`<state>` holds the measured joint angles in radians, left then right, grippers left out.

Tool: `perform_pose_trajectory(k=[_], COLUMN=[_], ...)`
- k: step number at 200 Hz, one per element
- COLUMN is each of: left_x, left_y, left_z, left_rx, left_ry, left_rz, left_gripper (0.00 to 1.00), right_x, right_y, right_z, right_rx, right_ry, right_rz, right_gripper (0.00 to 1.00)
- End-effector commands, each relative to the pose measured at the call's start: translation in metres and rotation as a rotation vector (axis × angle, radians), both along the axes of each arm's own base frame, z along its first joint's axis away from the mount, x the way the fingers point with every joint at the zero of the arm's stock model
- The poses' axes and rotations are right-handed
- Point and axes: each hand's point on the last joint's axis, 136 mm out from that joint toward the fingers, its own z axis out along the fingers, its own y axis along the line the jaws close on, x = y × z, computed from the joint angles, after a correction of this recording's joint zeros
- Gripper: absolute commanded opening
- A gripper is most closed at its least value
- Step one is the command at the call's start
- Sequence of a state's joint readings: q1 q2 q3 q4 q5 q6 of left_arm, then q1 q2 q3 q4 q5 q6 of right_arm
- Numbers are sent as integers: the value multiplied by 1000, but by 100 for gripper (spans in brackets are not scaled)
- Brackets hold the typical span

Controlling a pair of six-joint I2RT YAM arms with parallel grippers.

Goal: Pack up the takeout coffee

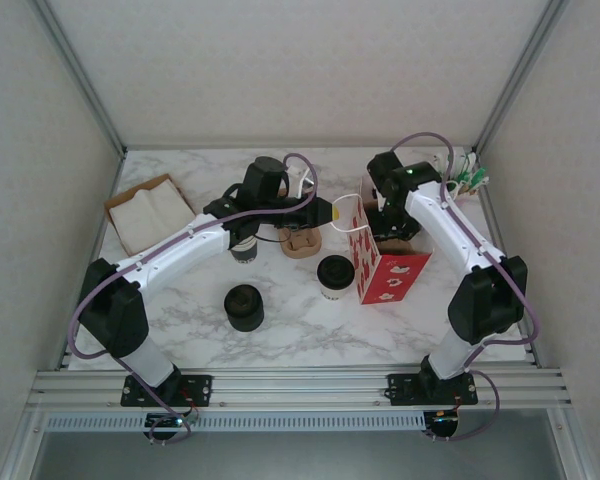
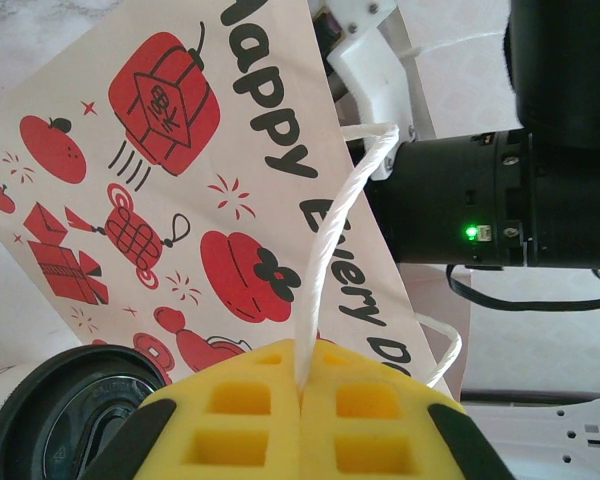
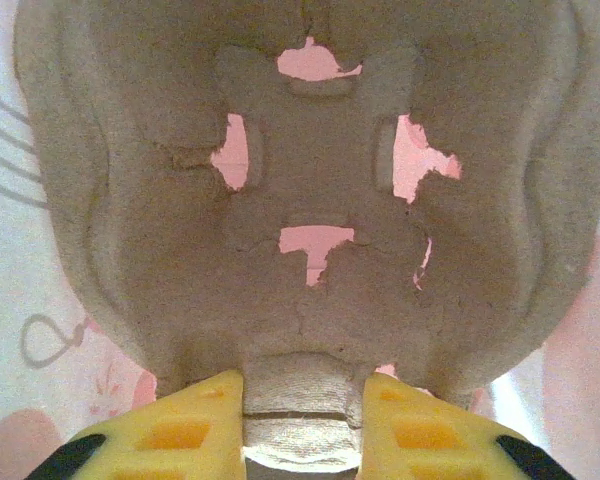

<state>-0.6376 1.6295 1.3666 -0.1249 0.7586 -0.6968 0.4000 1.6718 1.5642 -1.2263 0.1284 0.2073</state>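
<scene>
Item: takeout coffee (image 1: 332,274), a short cream-white paper cup with a round black lid, is found upright on the marble table (image 1: 180,330), just beside the left face of the red-and-white paper bag (image 1: 392,272) and outside it. The bag is seen standing upright right of centre, printed with red figures and black lettering, its mouth open upward. Left gripper (image 2: 302,385): the yellow fingers (image 2: 240,410) are pressed together on the bag's white rope handle (image 2: 325,250), which rises taut between them; the cup's black lid is glimpsed at the lower left of the left wrist view, close under the bag's printed side. Right gripper (image 3: 303,400): lowered into the bag's mouth, its yellow fingers are set narrow and clamped on the raised ridge at the middle of a grey-brown moulded pulp carrier (image 3: 300,200), behind which pink light is seen through the cut-outs. Other items recorded: a squat black stack of lids (image 1: 244,306) near the front left of centre, well apart from the bag; a tan cardboard piece (image 1: 302,243) lying below the left gripper in the top view; a brown tray with white paper (image 1: 148,212) at the far left.
</scene>
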Motion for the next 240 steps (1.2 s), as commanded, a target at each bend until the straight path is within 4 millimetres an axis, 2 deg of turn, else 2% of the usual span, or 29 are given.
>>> perform_pose_trajectory(k=[1,70,115,176,240], left_x=[8,9,12,35,43], left_y=[2,2,5,9,12], left_z=[13,10,12,25,18], left_rx=[-23,-27,-31,-77,-69], left_ry=[-30,-26,-30,-59,-50], left_rz=[24,25,43,130,167], left_gripper=[0,0,0,1,1], right_x=[-5,-6,13,43,37], right_y=[3,3,5,10,8], right_z=[-15,-42,-43,-40,-64], right_rx=[6,-15,-46,-70,-29], right_ry=[34,61,5,-21,46], right_rz=[-23,-9,54,125,122], right_gripper=[26,26,25,26,26])
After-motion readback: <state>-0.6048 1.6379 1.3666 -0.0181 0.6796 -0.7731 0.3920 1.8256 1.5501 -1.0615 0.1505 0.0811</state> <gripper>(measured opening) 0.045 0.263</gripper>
